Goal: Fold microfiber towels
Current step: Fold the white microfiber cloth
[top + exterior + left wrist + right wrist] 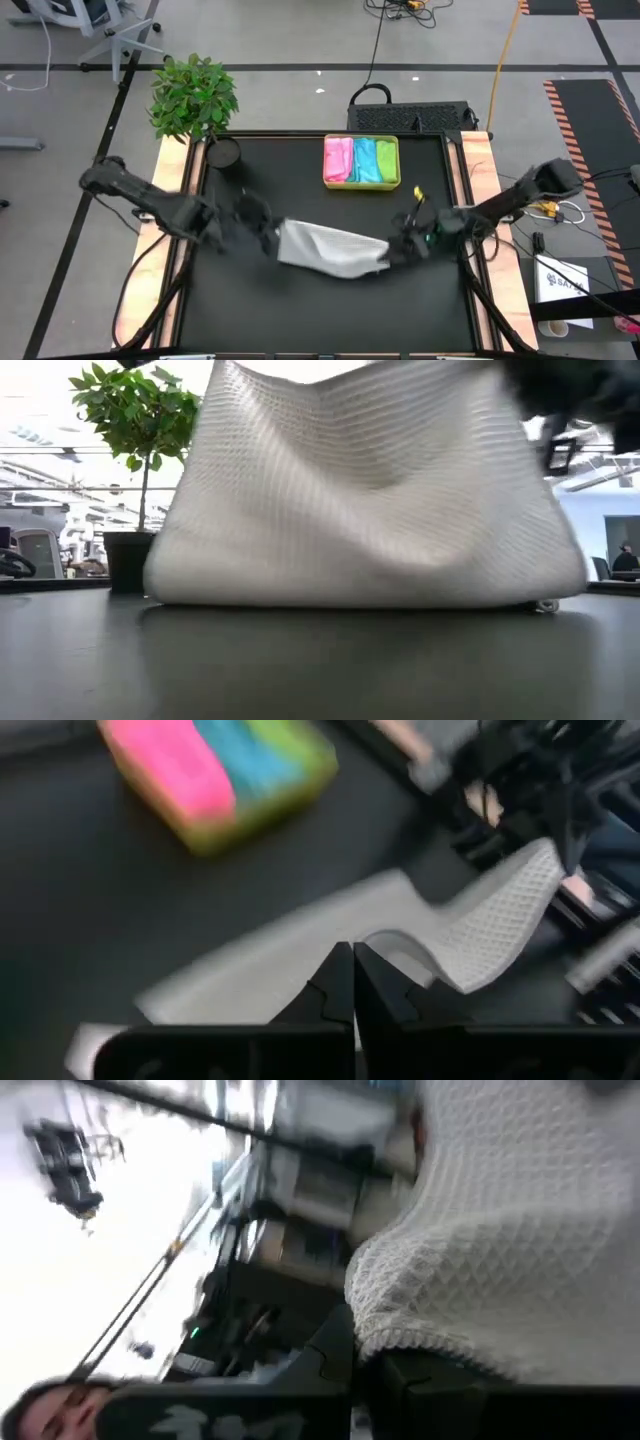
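A white microfiber towel (330,250) hangs between my two grippers over the middle of the black table (300,310). My left gripper (268,236) is shut on the towel's left end and my right gripper (396,250) is shut on its right end. In the low view the white towel (360,510) stands like a curtain with its lower edge (360,600) on the table. Pink, light blue and lime green towels lie folded side by side in a yellow-green tray (393,184) at the far middle. My left gripper pinches the towel's left end (400,945) between its two shut fingers, slanting down from the table's left. The cloth runs from there toward the other arm, sagging a little. My right gripper pinches a hemmed edge (400,1342) at the towel's right end, coming about level from the table's right. The towel hangs below, its lower edge on the table.
A potted plant (193,95) stands at the far left corner in a black pot. The tray (215,835) also shows in the left wrist view. A small yellow part sits on the right arm. Bare table lies along the near edge.
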Robot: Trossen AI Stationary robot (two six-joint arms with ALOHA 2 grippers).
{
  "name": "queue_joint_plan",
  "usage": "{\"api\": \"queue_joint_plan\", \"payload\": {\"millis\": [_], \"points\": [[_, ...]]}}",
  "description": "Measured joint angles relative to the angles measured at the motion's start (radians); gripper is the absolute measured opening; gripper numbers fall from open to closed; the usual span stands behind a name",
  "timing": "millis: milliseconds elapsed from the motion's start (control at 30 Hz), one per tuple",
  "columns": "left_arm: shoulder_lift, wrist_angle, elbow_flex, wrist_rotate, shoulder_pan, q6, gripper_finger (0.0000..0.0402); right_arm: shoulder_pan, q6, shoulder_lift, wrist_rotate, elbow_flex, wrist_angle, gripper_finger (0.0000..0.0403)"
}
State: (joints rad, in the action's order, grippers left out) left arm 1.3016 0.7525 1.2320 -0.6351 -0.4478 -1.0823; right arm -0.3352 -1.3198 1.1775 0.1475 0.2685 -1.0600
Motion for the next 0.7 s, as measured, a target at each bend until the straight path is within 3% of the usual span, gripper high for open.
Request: {"api": "queue_joint_plan", "payload": {"millis": [167, 367, 567, 700], "points": [[-0.127, 0.004, 0.000, -0.069, 0.168, 0.270, 0.0000, 0.318, 0.070, -0.170, 0.105, -0.029, 0.023, 0.0000], [-0.275, -0.018, 0.000, -0.073, 0.339, 0.477, 0.0000, 0.674, 0.075, -0.321, 0.275, 0.024, 0.017, 0.0000], [-0.362, -0.203, -0.002, -0.007, 0.407, 0.694, 0.0000, 0.898, 0.046, -0.359, 0.469, 0.184, 0.057, 0.0000], [-0.382, -0.291, 0.001, -0.025, 0.428, 0.805, 0.0000, 0.974, 0.109, -0.336, 0.594, 0.342, 0.268, 0.0000]]}}
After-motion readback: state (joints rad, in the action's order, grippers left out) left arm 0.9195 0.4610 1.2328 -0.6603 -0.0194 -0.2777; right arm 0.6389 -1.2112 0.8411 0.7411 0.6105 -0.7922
